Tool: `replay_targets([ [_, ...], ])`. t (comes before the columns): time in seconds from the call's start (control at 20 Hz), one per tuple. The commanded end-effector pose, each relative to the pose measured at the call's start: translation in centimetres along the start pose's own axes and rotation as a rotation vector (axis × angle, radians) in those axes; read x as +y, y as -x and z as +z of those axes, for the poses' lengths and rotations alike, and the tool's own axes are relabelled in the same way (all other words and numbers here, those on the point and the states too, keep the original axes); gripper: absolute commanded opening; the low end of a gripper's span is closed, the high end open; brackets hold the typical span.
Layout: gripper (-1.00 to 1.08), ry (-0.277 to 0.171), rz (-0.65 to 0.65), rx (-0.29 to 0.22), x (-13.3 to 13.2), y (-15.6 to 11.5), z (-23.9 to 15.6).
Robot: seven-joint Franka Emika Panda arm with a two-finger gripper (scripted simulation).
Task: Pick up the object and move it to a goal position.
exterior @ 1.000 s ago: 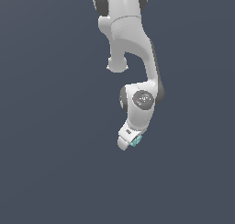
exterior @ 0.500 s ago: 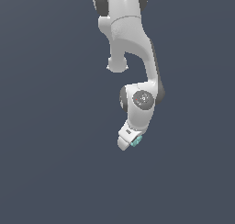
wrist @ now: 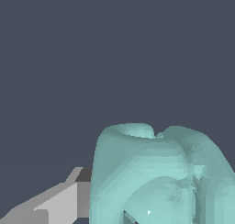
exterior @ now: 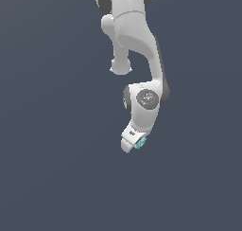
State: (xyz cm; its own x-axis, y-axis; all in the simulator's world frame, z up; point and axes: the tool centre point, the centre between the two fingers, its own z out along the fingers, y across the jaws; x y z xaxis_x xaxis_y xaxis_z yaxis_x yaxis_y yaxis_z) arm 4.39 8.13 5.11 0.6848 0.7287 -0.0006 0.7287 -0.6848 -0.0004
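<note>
White and glossy, the jointed Franka arm (exterior: 134,59) hangs from the top of the exterior view with its wrist and gripper slightly higher than half a second and a full second ago; nothing in the scene had shifted between those two frames. Its white gripper (exterior: 132,145) points downward, with the small teal knobbly object of interlocked curved rings (exterior: 140,143) tucked at its tip on the exterior view's right side. The fingers appear to be clamped on that object, holding it. Around the arm is only a flat, uniform dark blue-grey backdrop; no table edge or corner shows, so the object's place cannot be given against one. In the wrist view the teal object (wrist: 156,172) looms large, faceted and smooth, with rounded lobes meeting in a dip, beside one pale grey finger (wrist: 55,202).
</note>
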Motion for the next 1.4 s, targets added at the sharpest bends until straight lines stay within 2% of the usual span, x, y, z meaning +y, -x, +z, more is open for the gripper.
replay_targets([
  [0.0, -1.00, 0.001, 0.000, 0.001, -0.2, 0.3, -0.9],
  [0.45, -1.00, 0.002, 0.000, -0.001, -1.9, 2.2, -6.4],
  [1.35, -1.00, 0.002, -0.001, -0.001, -6.7, 7.9, -23.1],
])
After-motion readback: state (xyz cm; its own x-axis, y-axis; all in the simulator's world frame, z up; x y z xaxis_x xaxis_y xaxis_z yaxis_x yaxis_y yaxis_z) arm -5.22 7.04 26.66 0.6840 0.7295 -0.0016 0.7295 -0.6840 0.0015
